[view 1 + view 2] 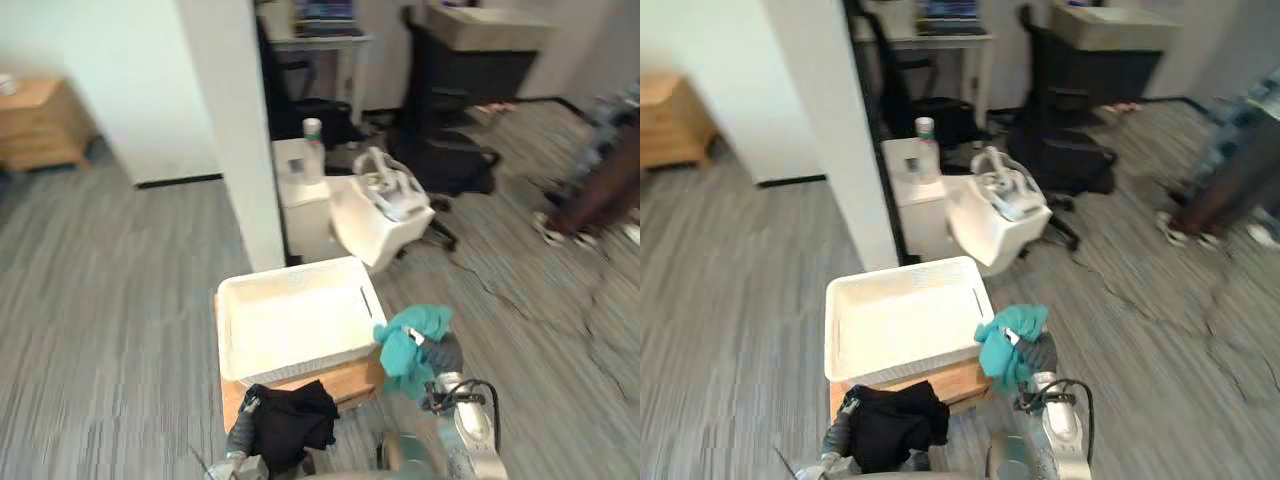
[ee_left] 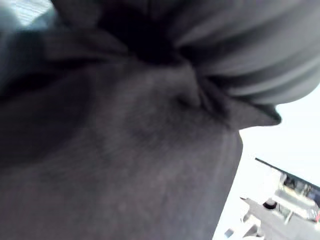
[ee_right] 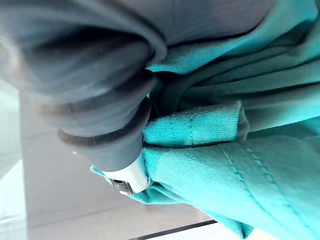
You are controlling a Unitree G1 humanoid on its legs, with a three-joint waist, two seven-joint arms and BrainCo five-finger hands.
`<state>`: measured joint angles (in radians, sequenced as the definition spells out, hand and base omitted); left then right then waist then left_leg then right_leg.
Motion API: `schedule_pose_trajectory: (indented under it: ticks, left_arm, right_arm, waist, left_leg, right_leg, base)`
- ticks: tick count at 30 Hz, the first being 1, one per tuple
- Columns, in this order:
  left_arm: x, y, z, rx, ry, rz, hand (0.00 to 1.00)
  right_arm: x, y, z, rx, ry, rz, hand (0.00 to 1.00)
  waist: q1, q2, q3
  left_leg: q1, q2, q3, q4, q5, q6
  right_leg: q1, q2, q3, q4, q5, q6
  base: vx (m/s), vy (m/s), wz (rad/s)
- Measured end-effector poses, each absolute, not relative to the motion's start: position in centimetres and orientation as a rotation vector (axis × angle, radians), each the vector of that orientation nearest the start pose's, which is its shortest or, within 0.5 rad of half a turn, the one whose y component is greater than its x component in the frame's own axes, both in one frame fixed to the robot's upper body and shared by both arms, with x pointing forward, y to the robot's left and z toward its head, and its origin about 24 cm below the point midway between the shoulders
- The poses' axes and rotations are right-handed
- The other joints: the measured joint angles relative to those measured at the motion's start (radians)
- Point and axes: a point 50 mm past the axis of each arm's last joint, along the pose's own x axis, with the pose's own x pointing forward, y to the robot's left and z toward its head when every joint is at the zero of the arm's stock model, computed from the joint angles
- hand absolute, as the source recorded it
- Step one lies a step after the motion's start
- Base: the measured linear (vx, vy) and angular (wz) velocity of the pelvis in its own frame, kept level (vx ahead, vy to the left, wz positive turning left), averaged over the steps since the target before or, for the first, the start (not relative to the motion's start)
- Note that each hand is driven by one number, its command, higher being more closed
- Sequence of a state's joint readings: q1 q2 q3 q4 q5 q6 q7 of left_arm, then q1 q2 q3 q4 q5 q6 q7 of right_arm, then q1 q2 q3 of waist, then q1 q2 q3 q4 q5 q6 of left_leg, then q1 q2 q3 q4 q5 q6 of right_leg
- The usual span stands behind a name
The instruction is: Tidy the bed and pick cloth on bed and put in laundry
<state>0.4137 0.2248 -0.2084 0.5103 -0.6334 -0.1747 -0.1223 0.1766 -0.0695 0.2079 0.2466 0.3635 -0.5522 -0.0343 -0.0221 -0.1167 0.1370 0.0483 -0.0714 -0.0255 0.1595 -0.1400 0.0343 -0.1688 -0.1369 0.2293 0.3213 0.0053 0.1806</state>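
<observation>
eye views: we see white basket (image 1: 300,361) on wooden tabletop (image 1: 347,381), lower centre | right wrist: right hand (image 1: 446,355) clenched on teal cloth (image 3: 235,165), beside basket | left wrist: black cloth (image 2: 125,165) covers left hand (image 2: 260,45), we can't tell grip | grey carpet floor (image 1: 110,300), white pillar (image 1: 235,130)

Black cloth (image 1: 292,422) mostly hides the left robot hand (image 2: 260,45).

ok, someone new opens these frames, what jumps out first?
The teal cloth, bunched in the right hand just off the right side of the white basket, is the brightest thing in the eye views. Next comes the black cloth, draped over the left hand at the near edge of the wooden stand under the basket. The basket looks empty inside.
</observation>
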Motion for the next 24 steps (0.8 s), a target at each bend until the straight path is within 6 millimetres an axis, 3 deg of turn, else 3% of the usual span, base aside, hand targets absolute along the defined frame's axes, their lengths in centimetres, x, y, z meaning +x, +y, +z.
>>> schedule_pose_trajectory:
  ticks: [1, 2, 4, 6, 9, 11, 12, 14, 15, 16, 19, 22, 24]
  left_arm:
    - [7.9, 19.3, -11.7, -0.397, 0.741, 0.133, 1.0]
    - [7.6, 18.7, -11.9, -0.431, 0.748, 0.145, 1.0]
    - [7.6, 17.3, -12.0, -0.485, 0.741, 0.147, 1.0]
    - [8.4, 15.4, -11.9, -0.52, 0.724, 0.074, 1.0]
    - [9.1, 13.5, -11.6, -0.486, 0.715, -0.068, 1.0]
    - [9.3, 13.2, -11.5, -0.482, 0.715, -0.087, 1.0]
    - [9.3, 13.2, -11.5, -0.47, 0.719, -0.1, 1.0]
    - [9.2, 13.9, -11.6, -0.444, 0.741, -0.105, 1.0]
    - [9.4, 14.3, -11.6, -0.43, 0.739, -0.106, 1.0]
    - [9.4, 14.8, -11.6, -0.412, 0.74, -0.106, 1.0]
    - [9.7, 15.6, -11.5, -0.383, 0.736, -0.108, 1.0]
    - [9.9, 15.9, -11.7, -0.378, 0.742, -0.092, 1.0]
    - [9.9, 16.2, -12.1, -0.374, 0.762, -0.074, 1.0]
  right_arm:
    - [20.3, -14.4, -0.4, 0.291, -0.103, -0.044, 1.0]
    - [21.2, -14.8, 0.4, 0.273, -0.139, -0.051, 1.0]
    - [22.5, -15.6, 1.8, 0.248, -0.203, -0.062, 1.0]
    - [22.7, -17.4, 3.1, 0.209, -0.267, -0.162, 1.0]
    - [22.8, -20.1, 6.1, 0.149, -0.398, -0.253, 1.0]
    - [22.7, -21.0, 7.6, 0.106, -0.461, -0.258, 1.0]
    - [22.6, -21.0, 8.5, 0.089, -0.501, -0.251, 1.0]
    - [22.5, -20.4, 10.0, 0.065, -0.561, -0.194, 1.0]
    - [22.6, -20.1, 11.1, 0.054, -0.603, -0.162, 1.0]
    - [23.2, -19.6, 12.8, 0.042, -0.662, -0.111, 1.0]
    - [25.0, -19.0, 15.2, 0.014, -0.696, -0.039, 1.0]
    - [26.1, -18.2, 16.0, -0.004, -0.675, 0.023, 1.0]
    - [27.1, -17.1, 16.4, -0.021, -0.638, 0.08, 1.0]
  waist:
    - [0.018, 0.001, -0.011]
    - [0.045, 0.04, -0.029]
    - [0.037, 0.086, -0.037]
    - [0.018, 0.116, -0.049]
    - [0.01, 0.112, -0.05]
    - [0.01, 0.111, -0.049]
    - [0.011, 0.1, -0.054]
    - [0.01, 0.067, -0.063]
    - [0.009, 0.064, -0.069]
    - [0.007, 0.043, -0.072]
    - [0.006, 0.014, -0.075]
    - [0.011, 0.009, -0.087]
    - [0.01, 0.019, -0.09]
  left_leg:
    - [0.003, 0.004, -0.007, 0.009, -0.008, -0.014]
    - [-0.016, 0.046, -0.023, 0.038, -0.03, -0.044]
    - [-0.045, 0.085, -0.038, 0.049, -0.036, -0.054]
    - [-0.047, 0.169, 0.117, 0.047, -0.023, -0.078]
    - [-0.044, 0.233, 0.309, 0.063, -0.018, -0.077]
    - [-0.045, 0.236, 0.346, 0.046, 0.023, -0.106]
    - [-0.024, 0.197, 0.336, -0.003, 0.038, -0.096]
    - [0.014, 0.15, 0.327, -0.099, 0.072, -0.085]
    - [0.03, 0.133, 0.326, -0.14, 0.092, -0.08]
    - [0.046, 0.113, 0.323, -0.195, 0.121, -0.076]
    - [0.07, 0.103, 0.312, -0.263, 0.158, -0.076]
    - [0.07, 0.11, 0.299, -0.263, 0.159, -0.078]
    - [0.065, 0.13, 0.289, -0.264, 0.162, -0.082]
  right_leg:
    - [0.019, -0.003, -0.007, -0.011, -0.037, 0.001]
    - [0.064, 0.009, -0.051, -0.1, -0.047, -0.019]
    - [0.095, 0.029, -0.114, -0.188, -0.015, -0.049]
    - [0.149, 0.027, -0.222, -0.228, -0.012, -0.065]
    - [0.187, -0.009, -0.323, -0.238, -0.017, -0.07]
    - [0.198, -0.03, -0.343, -0.237, -0.019, -0.063]
    - [0.214, -0.054, -0.35, -0.239, -0.019, -0.059]
    - [0.223, -0.088, -0.355, -0.244, -0.02, -0.058]
    - [0.225, -0.099, -0.356, -0.246, -0.02, -0.058]
    - [0.225, -0.11, -0.36, -0.253, -0.017, -0.054]
    - [0.232, -0.112, -0.364, -0.254, -0.003, -0.033]
    - [0.237, -0.107, -0.368, -0.249, -0.002, -0.034]
    - [0.238, -0.088, -0.379, -0.248, 0.016, -0.056]
  base:
    - [0.25, -0.495, 0.67]
    - [0.19, -0.337, 0.39]
    - [0.13, -0.245, 0.59]
    - [0.07, -0.191, 1.13]
    - [0.02, -0.037, 1.02]
    - [-0.01, 0.089, 0.56]
    - [0.0, 0.165, 0.47]
    - [0.0, 0.15, 0.33]
    - [0.0, 0.13, 0.25]
    - [0.0, 0.115, 0.19]
    - [0.01, 0.072, 0.24]
    - [0.04, 0.017, 0.19]
    - [0.05, -0.001, 0.16]
